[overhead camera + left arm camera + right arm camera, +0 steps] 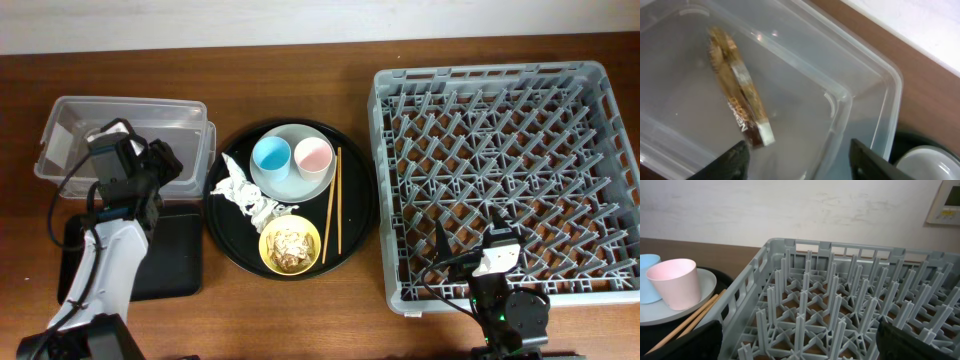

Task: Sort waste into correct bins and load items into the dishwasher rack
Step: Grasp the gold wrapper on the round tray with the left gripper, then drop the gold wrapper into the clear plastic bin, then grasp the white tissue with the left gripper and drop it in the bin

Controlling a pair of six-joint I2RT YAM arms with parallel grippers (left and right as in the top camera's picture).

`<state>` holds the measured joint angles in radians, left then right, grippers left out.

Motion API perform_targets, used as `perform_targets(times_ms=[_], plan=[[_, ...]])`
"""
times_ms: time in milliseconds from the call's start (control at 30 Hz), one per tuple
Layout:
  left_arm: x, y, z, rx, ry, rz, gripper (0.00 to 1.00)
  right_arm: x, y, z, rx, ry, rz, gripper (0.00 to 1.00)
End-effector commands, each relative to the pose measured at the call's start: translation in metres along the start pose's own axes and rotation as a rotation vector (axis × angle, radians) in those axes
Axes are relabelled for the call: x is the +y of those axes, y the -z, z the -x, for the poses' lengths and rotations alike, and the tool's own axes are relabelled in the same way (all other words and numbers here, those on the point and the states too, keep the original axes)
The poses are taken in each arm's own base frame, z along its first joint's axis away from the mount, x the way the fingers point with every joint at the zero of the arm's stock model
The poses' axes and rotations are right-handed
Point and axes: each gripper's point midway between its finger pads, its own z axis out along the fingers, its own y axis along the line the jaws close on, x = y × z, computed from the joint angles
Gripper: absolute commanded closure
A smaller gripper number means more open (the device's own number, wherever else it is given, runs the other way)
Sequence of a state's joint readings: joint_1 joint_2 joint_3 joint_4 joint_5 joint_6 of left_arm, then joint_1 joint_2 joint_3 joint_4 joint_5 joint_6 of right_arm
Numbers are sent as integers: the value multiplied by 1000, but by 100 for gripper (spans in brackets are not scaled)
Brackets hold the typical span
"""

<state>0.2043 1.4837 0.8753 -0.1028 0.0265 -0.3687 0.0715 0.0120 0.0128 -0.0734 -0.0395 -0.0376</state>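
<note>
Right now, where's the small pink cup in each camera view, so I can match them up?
Overhead: pink cup near centre, on the plate, right of the blue cup.
Left wrist: not in it.
Right wrist: pink cup at far left, on the plate, blue cup behind it.
Shared landmark: the plate under both cups, in the overhead and right wrist views.

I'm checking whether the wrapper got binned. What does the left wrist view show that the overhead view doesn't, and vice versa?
Only the left wrist view shows the brown-gold wrapper lying inside the clear tub, under the open left gripper. Only the overhead view shows the dishwasher rack, yellow bowl, crumpled paper and chopsticks; there the left arm hides that part of the tub. Both show the tub and the wooden table.
</note>
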Motion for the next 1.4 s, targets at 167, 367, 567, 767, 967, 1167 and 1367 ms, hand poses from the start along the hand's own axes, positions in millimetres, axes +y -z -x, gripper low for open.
perform_targets(times_ms=[167, 367, 567, 767, 967, 1167, 1367], plan=[[-71, 90, 28, 318, -67, -186, 44, -1, 0, -2, 2, -1, -5, 2], [-118, 119, -55, 547, -439, -225, 48, -1, 0, -2, 2, -1, -5, 2], [-110, 101, -116, 584, -771, -68, 46, -1, 0, -2, 2, -1, -5, 2], [-109, 60, -142, 514, -780, -109, 25, -1, 0, -2, 2, -1, -5, 2], [-98, 45, -173, 548, -873, -177, 21, -1, 0, -2, 2, -1, -5, 2], [-95, 17, -188, 579, -888, -169, 18, -1, 0, -2, 2, -1, -5, 2], [-104, 19, -194, 627, -851, -369, 14, -1, 0, -2, 2, -1, -5, 2]])
